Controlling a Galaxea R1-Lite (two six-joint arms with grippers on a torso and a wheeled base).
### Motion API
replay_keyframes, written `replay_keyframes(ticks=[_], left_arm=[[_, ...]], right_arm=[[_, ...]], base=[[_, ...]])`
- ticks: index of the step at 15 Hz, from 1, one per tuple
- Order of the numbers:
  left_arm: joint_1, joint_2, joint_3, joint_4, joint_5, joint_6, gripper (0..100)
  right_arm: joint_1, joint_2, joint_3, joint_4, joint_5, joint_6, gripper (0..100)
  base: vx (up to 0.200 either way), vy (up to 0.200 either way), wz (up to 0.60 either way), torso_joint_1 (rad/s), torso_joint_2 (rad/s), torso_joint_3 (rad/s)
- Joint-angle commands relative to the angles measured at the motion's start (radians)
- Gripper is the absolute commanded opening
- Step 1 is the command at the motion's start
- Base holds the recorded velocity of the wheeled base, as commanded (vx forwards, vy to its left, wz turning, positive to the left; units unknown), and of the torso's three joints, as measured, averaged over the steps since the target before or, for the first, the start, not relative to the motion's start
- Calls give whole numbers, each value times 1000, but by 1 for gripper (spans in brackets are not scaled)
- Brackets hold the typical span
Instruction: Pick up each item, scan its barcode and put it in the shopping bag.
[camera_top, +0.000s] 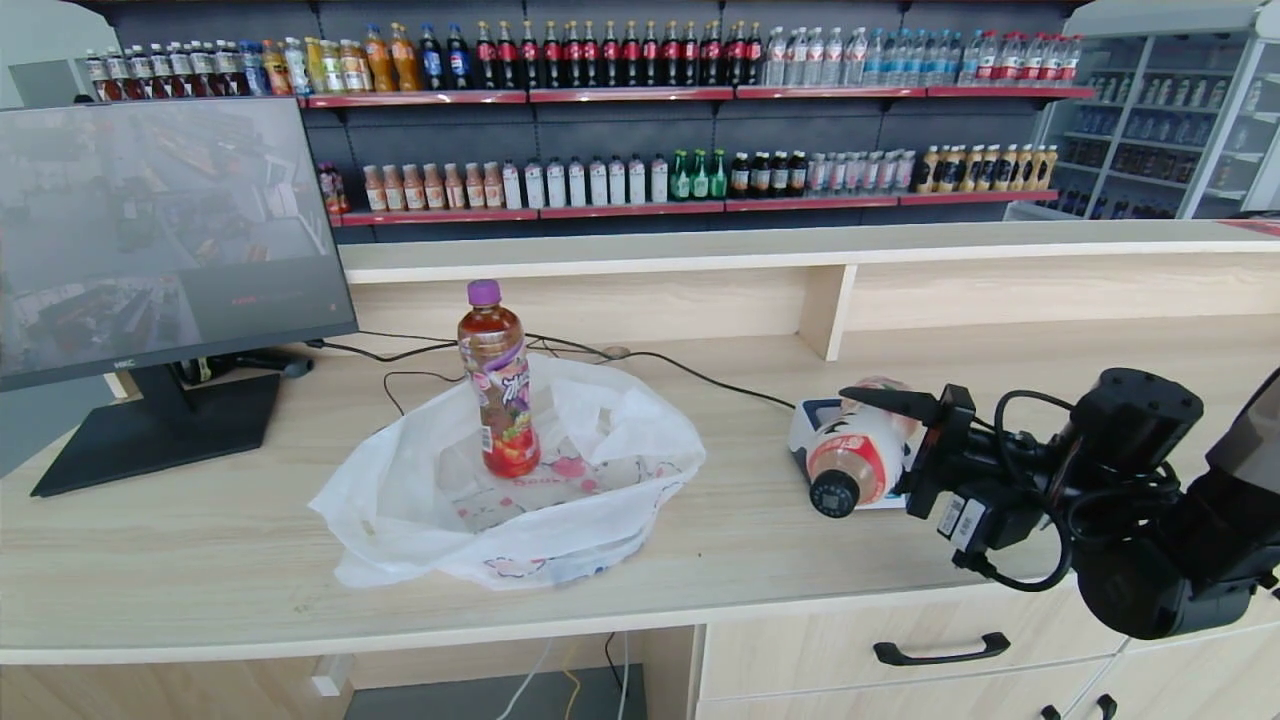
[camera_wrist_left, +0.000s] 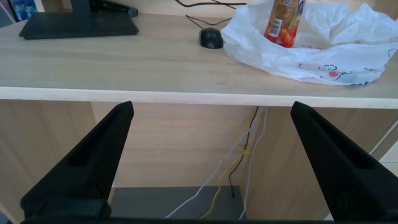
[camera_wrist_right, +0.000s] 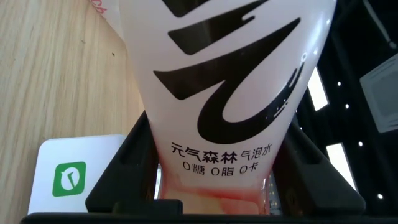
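Pale bottle (camera_wrist_right: 230, 93): we see one large black brush-drawn character across its white wrap. Below it run two rows of small black characters mixed with digits.
Scanner pad (camera_wrist_right: 81, 177): its white face carries a green rounded-square sign with a white mark inside.
Red drink bottle (camera_top: 499, 380): we see a colourful label with pale lettering, too small for us to read.
Shopping bag (camera_top: 640, 430): faint pink lettering and small cartoon prints, not legible to us.
Monitor (camera_top: 150, 230): a short red line of text on the dark part of the screen and a small mark on the lower bezel, neither of which we can read.
Shelf bottles (camera_top: 620, 55): their labels are too far off for us to read.
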Motion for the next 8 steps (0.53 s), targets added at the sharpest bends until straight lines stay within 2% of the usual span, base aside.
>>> replay_keyframes(ticks=[1, 8], left_arm=[[0, 0, 0, 0, 0, 0, 100], [0, 0, 0, 0, 0, 0, 100]], right_arm=[[0, -4, 0, -1, 1, -1, 0], [1, -10, 0, -1, 1, 4, 0]], base=[[0, 0, 0, 0, 0, 0], [0, 0, 0, 0, 0, 0]])
